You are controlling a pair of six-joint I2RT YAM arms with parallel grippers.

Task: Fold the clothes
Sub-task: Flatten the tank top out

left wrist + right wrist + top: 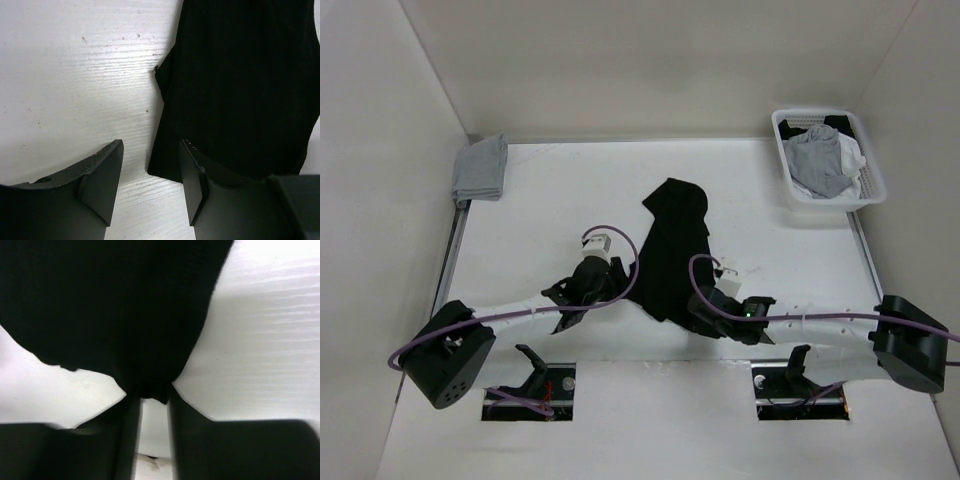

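The shirt (672,250) lies bunched on the table (540,190). The right hand (149,396) pinches its near edge; the left hand (150,150) is spread beside the hem. This looks like the grasping step; next, the left must take its corner.

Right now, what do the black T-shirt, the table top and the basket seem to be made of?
The black T-shirt: soft thin cloth, matte; it drapes and bunches. The table top: probably white-painted wood, slightly glossy; grain lines show. The basket: likely white plastic, judging by its slotted walls.
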